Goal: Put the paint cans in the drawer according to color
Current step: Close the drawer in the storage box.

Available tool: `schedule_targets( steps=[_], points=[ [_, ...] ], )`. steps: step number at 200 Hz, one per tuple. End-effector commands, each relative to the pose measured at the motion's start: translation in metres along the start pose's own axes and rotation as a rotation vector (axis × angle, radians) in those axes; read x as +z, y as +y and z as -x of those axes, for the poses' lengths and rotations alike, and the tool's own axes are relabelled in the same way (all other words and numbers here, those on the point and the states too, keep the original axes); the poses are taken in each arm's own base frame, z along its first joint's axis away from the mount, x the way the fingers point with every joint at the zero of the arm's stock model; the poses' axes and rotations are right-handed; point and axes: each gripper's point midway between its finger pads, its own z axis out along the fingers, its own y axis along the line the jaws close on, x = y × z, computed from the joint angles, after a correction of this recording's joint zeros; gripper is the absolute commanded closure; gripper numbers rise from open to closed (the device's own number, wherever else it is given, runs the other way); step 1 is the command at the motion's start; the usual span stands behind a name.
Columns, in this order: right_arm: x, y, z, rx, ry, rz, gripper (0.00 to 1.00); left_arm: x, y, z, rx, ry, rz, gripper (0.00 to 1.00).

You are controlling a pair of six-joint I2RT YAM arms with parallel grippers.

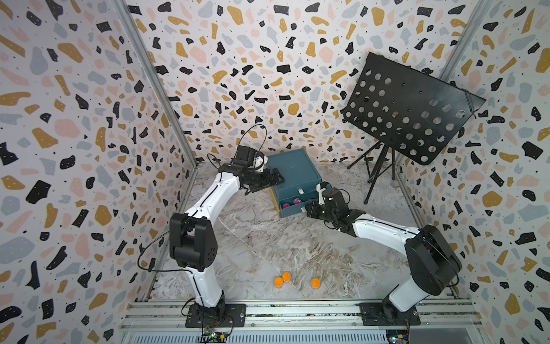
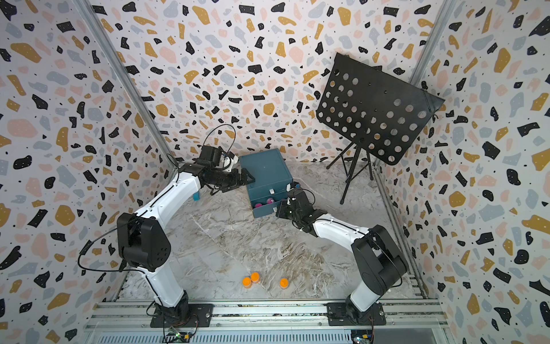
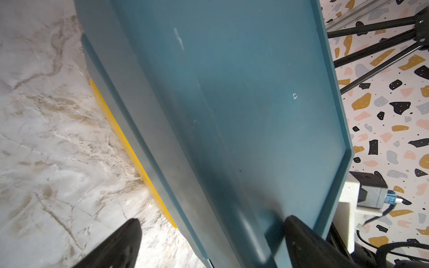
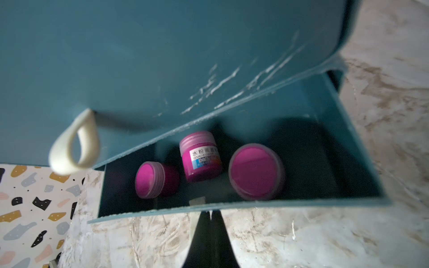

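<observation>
Here the left gripper (image 3: 212, 222) gapes wide astride the blue box's upper left edge. The right gripper (image 4: 210, 215) sits pinched shut at the drawer's pulled-out front

Your two top views hang high above the front rail (image 1: 297, 311), looking down and toward the back wall (image 1: 268, 74). Side by side, they share nearly everything: the floor (image 1: 282, 247), the blue box (image 1: 293, 171) and the black stand (image 1: 410, 110). Your left wrist camera sits very close over the box's top, facing along it toward the stand's legs. Your right wrist camera looks steeply down, close in, into the open drawer (image 4: 325, 143), which both top views also catch.
</observation>
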Motion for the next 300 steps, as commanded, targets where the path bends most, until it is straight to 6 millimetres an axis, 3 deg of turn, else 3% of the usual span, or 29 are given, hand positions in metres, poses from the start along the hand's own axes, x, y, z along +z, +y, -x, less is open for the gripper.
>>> schedule_targets(
  steps=[1, 60, 138, 300],
  points=[
    [-0.005, 0.019, 0.031, 0.068, -0.124, 0.086, 1.00, 0.013, 0.013, -0.017, -0.027, 0.060, 0.036, 0.02],
    [-0.008, 0.007, 0.040, 0.187, -0.254, 0.123, 1.00, 0.015, 0.013, -0.018, -0.028, 0.062, 0.034, 0.02],
    [-0.023, -0.010, 0.034, 0.228, -0.338, 0.122, 1.00, 0.015, 0.013, -0.018, -0.028, 0.063, 0.031, 0.02],
    [0.019, -0.006, 0.049, 0.344, -0.334, 0.269, 1.00, 0.016, 0.016, -0.019, -0.028, 0.068, 0.042, 0.01]
  ],
)
